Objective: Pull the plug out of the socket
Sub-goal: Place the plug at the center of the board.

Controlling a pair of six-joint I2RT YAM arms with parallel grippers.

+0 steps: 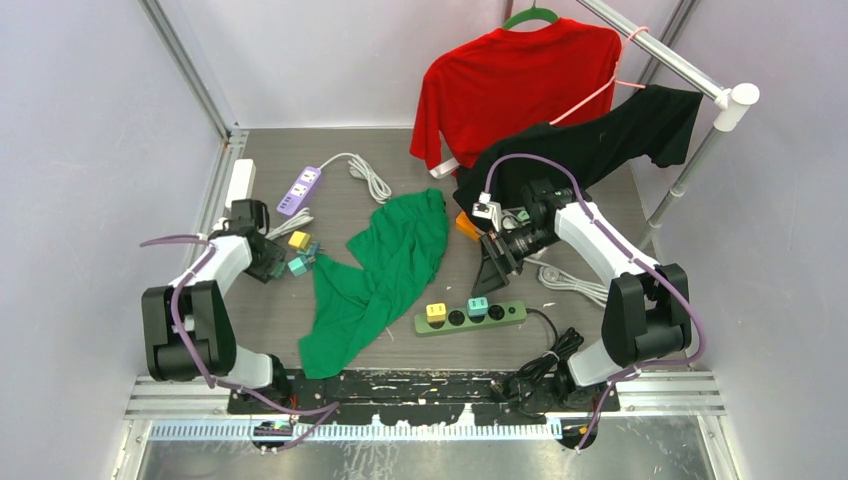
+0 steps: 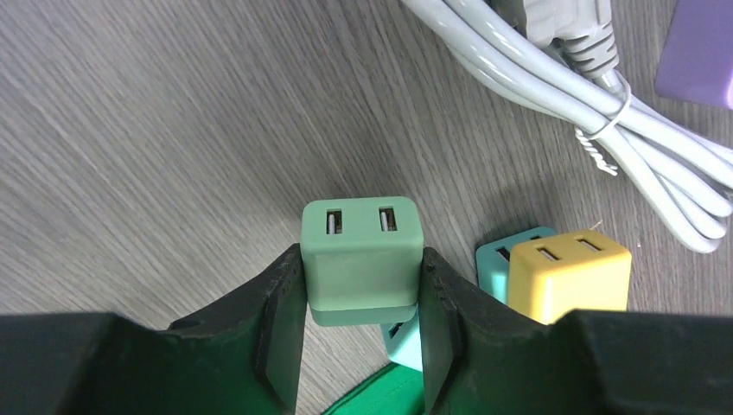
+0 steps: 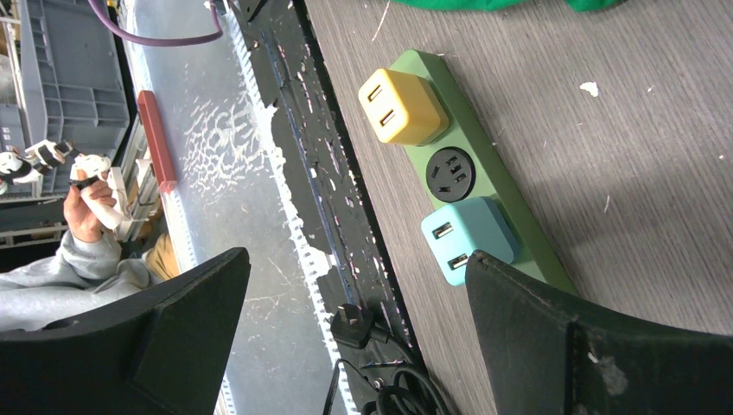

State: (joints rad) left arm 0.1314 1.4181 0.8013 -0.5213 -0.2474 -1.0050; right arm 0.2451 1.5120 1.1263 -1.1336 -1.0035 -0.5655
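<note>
My left gripper (image 2: 363,270) is shut on a sage-green plug (image 2: 363,255), its two fingers pressed against the cube's sides, over the table at the left (image 1: 290,265). Loose yellow (image 2: 566,275) and teal (image 2: 494,264) plugs lie just to its right. The green socket strip (image 1: 505,314) lies near the front edge, with a yellow plug (image 3: 402,105) and a teal plug (image 3: 467,238) seated in it and an empty socket (image 3: 451,173) between them. My right gripper (image 3: 356,259) hangs open above the strip's teal end (image 1: 497,262), holding nothing.
A green cloth (image 1: 385,265) sprawls mid-table. A purple power strip (image 1: 299,190) and coiled white cable (image 2: 605,147) lie at the back left. Red (image 1: 510,80) and black (image 1: 600,140) shirts hang on a rack at the back right. The strip's black cord (image 1: 555,350) coils by the right base.
</note>
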